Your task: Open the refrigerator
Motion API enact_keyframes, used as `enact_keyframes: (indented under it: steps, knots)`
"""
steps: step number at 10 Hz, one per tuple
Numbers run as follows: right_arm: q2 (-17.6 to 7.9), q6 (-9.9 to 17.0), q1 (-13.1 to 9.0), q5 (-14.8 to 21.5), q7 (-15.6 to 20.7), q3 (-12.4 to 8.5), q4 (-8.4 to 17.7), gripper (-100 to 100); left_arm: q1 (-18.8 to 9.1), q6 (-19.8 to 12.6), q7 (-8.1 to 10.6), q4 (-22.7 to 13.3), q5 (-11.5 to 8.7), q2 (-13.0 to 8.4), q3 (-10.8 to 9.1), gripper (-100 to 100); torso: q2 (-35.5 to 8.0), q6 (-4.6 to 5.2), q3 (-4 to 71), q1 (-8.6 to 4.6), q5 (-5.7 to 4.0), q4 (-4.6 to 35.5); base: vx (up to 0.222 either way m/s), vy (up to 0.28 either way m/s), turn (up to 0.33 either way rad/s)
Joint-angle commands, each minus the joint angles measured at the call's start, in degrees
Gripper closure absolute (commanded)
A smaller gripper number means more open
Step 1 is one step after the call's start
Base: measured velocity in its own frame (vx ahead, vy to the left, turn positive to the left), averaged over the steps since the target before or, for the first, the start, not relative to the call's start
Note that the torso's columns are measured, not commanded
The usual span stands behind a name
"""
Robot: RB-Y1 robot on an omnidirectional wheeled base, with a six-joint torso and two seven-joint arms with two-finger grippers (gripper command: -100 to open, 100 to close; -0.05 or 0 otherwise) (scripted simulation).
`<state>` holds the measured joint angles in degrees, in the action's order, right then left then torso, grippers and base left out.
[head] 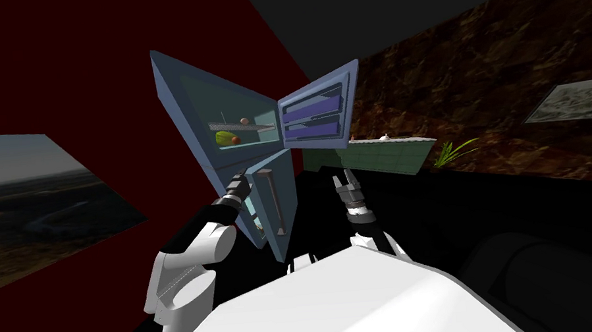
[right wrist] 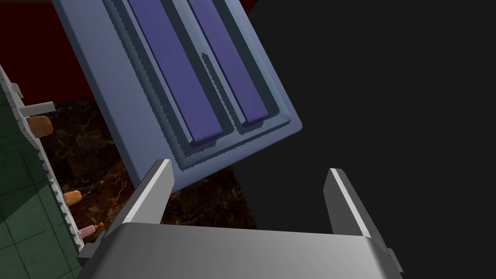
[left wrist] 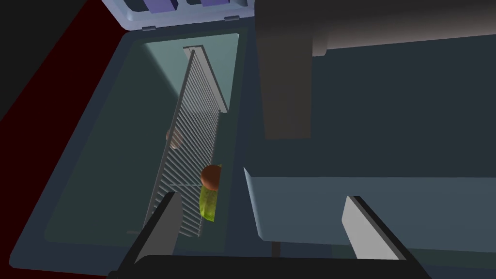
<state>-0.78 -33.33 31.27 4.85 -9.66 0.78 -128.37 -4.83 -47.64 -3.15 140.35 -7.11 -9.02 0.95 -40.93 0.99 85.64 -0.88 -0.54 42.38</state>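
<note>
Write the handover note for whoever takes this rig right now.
Left gripper: jaws open, at the lower door's top corner, not clamped.
Right gripper: jaws open, empty, facing the upper door.
Refrigerator: upper door swung wide, showing a wire shelf and food; lower door ajar.
Done: upper compartment open.
Left: probably pull the lower door fully open.

Wire shelf (head: 250, 128) inside the refrigerator (head: 175, 111) carries 1 brownish ball (head: 244, 121); 1 green item (head: 224, 138) and 1 red ball (head: 236, 139) lie below it.
</note>
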Motion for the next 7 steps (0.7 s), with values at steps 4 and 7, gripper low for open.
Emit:
enact_keyframes:
  steps: [4, 7]
  knots:
    - [0.00, 0.00, 0.00, 0.00, 0.00, 0.00, 0.00, 0, -4.08, -5.31, -0.04, 2.70, -0.17, 5.57, 0.40, -100, -0.29, -0.08, -0.19, -0.12, -0.07, 0.19, -0.022, -0.081, 0.041]
    - [-0.01, 0.00, 0.00, 0.00, 0.00, -0.01, 0.00, 0, -4.08, -5.31, -0.04, 2.70, -0.17, 5.57, 0.40, -100, -0.23, -0.12, -0.09, -0.06, -0.08, 0.32, -0.002, -0.010, 0.003]
